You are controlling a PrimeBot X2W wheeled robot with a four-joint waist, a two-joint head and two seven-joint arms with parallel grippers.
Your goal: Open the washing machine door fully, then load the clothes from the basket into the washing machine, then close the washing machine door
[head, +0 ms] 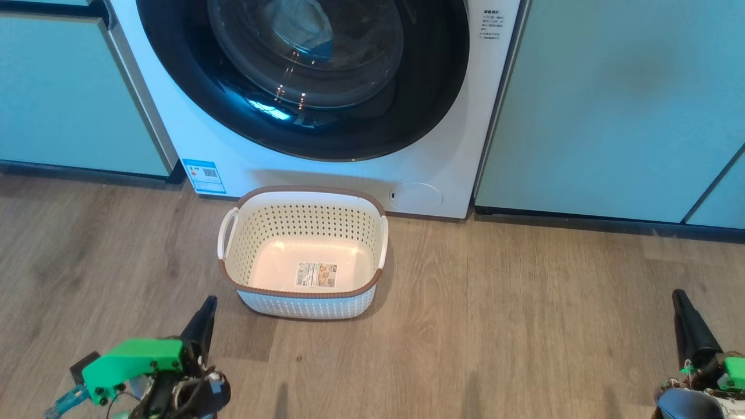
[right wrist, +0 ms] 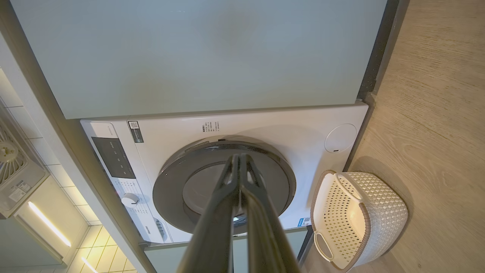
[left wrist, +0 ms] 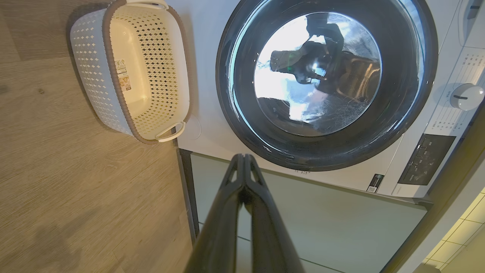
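Top centre, the glossy black-rimmed round glass door [head: 302, 75] is shut; the cream perforated plastic basket [head: 302, 230] stands below; left gripper [left wrist: 243, 157] and right gripper [right wrist: 239, 157] are both clenched.

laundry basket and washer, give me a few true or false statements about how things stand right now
1. The laundry basket is full. False: it holds just a label sticker.
2. The washing machine door is shut. True.
3. The laundry basket lies tipped on its side. False: it stands upright before the washing machine.
4. The left end effector is shut and empty. True.
5. The right end effector grips a basket handle. False: it is shut, empty, apart from the basket.
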